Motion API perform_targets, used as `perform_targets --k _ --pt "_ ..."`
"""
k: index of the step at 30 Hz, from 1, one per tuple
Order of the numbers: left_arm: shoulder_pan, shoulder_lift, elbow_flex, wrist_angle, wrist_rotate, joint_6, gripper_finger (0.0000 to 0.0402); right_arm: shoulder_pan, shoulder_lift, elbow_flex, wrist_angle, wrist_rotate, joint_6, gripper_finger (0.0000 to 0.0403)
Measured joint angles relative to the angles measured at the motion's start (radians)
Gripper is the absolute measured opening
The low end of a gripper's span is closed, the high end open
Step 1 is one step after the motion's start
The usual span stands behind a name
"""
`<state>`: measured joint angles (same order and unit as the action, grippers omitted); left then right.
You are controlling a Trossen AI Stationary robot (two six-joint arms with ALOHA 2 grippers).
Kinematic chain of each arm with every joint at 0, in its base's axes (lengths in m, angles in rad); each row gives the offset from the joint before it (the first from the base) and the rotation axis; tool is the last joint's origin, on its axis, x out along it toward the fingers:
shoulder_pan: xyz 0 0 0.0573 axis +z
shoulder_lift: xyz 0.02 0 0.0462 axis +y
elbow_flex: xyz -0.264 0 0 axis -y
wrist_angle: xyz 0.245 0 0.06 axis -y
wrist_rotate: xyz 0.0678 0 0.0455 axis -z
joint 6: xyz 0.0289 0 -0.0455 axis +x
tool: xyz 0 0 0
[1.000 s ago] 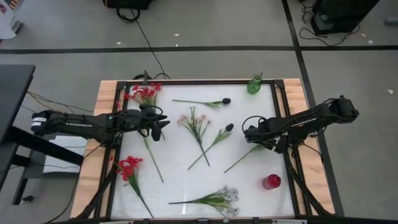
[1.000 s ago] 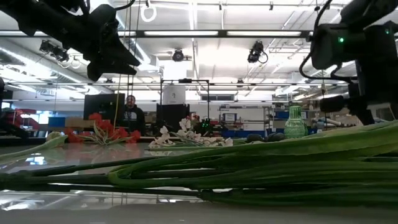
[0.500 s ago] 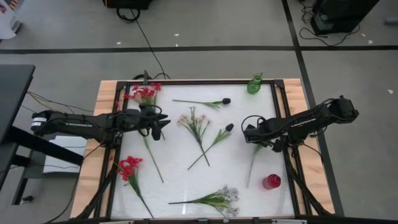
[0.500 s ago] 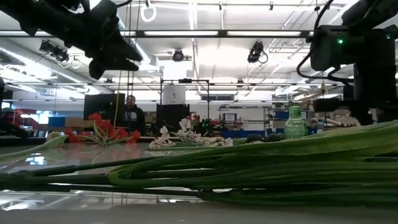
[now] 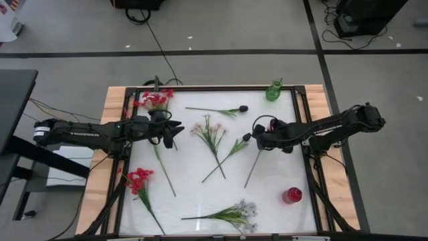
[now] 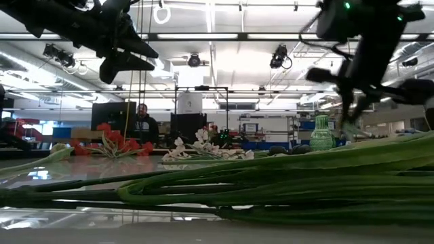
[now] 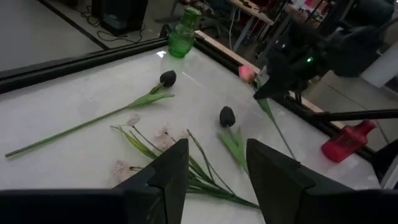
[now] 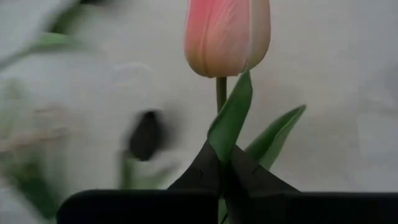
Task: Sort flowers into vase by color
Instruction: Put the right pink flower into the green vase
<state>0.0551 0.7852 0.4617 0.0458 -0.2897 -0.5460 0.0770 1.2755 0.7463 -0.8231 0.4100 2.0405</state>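
Right of centre in the high view, the pink tulip hangs from the right pincer, its stem trailing down toward the lower middle of the frame; the right wrist view shows the bud upright above the closed fingertips, which clamp the stem just under its leaves. The other flowers lie on the white worktop: red clusters at upper left and another red flower at lower left, a pale spray in the centre, a white spray at the bottom, one dark bud near the top and one dark bud just beside the right pincer. A green vase stands at the upper right corner, a red vase at the lower right.

The left pincer hovers left of centre, its fingers apart and gripping nothing.

The step in hand looks like carrying the tulip to a vase. Next, the stem's loose end must be swung over one vase's narrow mouth and lowered straight in; which vase suits pink I cannot tell.
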Motion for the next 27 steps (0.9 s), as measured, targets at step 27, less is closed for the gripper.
perform_targets --k 27 --pt "0.121 0.402 0.508 0.032 0.302 0.172 0.0233 -0.158 -0.002 0.472 0.685 0.006 -1.626 0.0018"
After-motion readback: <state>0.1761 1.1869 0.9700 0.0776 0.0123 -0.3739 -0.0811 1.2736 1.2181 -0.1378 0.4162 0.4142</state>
